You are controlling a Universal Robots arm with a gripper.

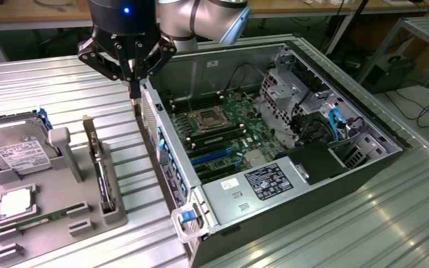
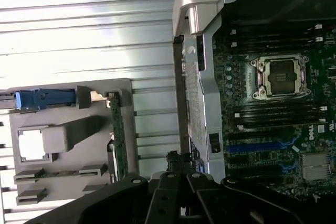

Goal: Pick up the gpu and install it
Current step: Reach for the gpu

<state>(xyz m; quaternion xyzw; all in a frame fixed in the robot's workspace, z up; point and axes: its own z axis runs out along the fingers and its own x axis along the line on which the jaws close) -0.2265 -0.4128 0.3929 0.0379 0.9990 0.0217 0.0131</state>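
At the top of the exterior view, the tool (image 1: 133, 92): fingers pressed together on themselves, pointing straight down. Directly beneath the fingertips, a strip of ribbed metal bench (image 1: 51, 89) between the grey holder tray (image 1: 62, 192) and the near wall of the open computer case (image 1: 229, 195), just beside that wall's upper corner. Lower in the exterior view and apart from the tool, toward that view's left, the gpu (image 1: 99, 167): thin, dark, standing on its long edge in a slot along the tray's case-side border, untouched. In the wrist view, the gpu (image 2: 118, 140) edge-on, roughly parallel to the case wall, with a band of bare bench between the two. Elsewhere on the tray, further toward the exterior view's left: a hard drive (image 1: 17, 148) with a white label, leaning in its cradle, blue parts at its sides; near it a square silver chip (image 1: 17, 204); beside that a long, narrow green memory stick (image 1: 43, 219) lying flat. Inside the case, open side up: the green motherboard (image 1: 237, 134), a square processor socket (image 1: 205, 120) framed in metal, dark memory slots on either side of it, and blue slots (image 1: 216, 154) nearer the exterior view's lower edge. Next to those, a black box and a silver panel bearing a dark label.
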